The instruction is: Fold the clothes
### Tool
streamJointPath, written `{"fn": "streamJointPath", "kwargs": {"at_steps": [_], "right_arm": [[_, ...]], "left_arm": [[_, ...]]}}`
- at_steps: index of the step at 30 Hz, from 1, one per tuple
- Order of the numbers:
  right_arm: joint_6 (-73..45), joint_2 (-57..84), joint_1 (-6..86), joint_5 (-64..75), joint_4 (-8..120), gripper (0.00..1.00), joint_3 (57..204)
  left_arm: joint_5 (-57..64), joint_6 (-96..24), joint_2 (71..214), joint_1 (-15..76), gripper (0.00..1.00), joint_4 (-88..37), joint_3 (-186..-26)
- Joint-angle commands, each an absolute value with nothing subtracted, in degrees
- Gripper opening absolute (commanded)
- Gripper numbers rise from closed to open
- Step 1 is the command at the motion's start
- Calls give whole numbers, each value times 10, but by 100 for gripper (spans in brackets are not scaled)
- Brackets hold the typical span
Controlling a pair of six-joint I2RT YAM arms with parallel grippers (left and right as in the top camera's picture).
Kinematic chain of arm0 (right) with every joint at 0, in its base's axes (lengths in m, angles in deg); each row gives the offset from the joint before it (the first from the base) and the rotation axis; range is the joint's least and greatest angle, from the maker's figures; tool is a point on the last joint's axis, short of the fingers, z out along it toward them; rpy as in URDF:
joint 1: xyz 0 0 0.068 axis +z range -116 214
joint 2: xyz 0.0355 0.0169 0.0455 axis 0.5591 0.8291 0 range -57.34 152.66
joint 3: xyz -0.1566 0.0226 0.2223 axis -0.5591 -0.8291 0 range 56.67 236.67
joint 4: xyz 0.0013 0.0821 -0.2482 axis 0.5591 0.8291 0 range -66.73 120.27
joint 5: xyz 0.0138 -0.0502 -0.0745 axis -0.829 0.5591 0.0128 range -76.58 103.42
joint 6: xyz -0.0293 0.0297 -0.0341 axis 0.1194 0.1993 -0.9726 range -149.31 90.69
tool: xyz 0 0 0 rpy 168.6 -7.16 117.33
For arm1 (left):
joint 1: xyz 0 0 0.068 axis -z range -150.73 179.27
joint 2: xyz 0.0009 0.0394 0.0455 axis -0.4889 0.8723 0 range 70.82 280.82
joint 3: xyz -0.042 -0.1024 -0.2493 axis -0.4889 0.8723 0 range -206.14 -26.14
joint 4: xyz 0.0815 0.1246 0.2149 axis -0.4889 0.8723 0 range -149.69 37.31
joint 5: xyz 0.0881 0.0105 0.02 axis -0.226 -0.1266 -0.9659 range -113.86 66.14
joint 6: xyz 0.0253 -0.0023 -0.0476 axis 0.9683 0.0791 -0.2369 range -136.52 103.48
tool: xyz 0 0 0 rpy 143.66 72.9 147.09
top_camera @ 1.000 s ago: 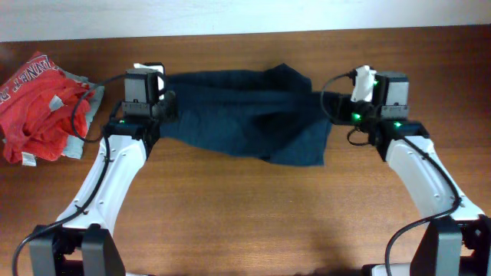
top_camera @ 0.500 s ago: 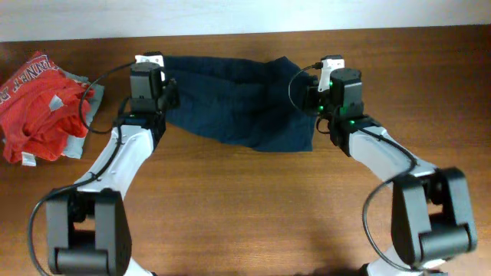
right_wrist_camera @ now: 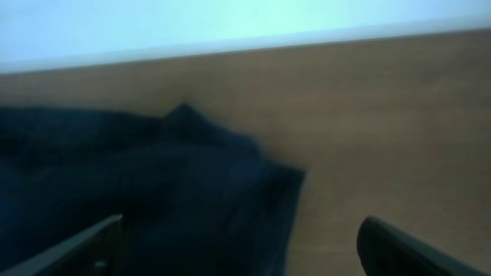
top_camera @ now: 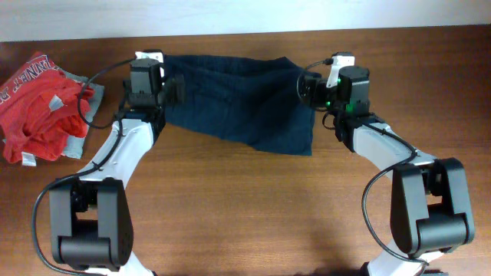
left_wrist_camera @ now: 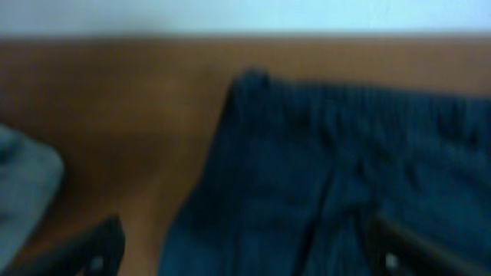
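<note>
Both left fingers (left_wrist_camera: pixel 98 249) and right fingers (right_wrist_camera: pixel 403 247) wide apart over navy clothes (top_camera: pixel 238 103).

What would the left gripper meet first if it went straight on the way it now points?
Probably the navy garment: in the left wrist view it fills the space ahead between the open fingers of the left gripper, its edge left of centre. The picture is blurred, so depth is uncertain.

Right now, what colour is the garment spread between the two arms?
The garment is plain dark navy, clearest in the overhead view.
</note>
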State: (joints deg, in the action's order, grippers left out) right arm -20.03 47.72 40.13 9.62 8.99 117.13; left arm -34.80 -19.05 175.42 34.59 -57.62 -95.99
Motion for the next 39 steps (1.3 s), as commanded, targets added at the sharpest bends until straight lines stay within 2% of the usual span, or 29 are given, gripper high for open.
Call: {"fn": "streamJointPath", "kwargs": {"at_steps": [1, 6, 12, 20, 25, 30, 34, 39], "right_arm": [[-195, 450, 403, -43, 193, 98, 1229], [-213, 450, 425, -108, 307, 99, 1292], [-233, 459, 476, -44, 312, 99, 1302], [-229, 511, 506, -50, 253, 99, 1303], [-231, 565, 516, -50, 215, 99, 1321], [-238, 639, 532, -54, 212, 99, 1361], [-237, 686, 527, -46, 153, 99, 1402], [-230, 727, 510, -39, 143, 99, 1500]], "left_arm": [[-263, -182, 1759, 342, 99, -456, -1017], [-247, -182, 1759, 344, 99, -393, -1018], [-250, -182, 1755, 340, 99, -382, -1018], [-327, -182, 1653, 302, 99, -381, -1018], [-329, -182, 1608, 287, 99, -379, -1018], [-327, -182, 1604, 287, 99, -374, -1018], [-325, -182, 1604, 287, 99, -366, -1018], [-298, -182, 1610, 287, 100, -354, -1018]]}}
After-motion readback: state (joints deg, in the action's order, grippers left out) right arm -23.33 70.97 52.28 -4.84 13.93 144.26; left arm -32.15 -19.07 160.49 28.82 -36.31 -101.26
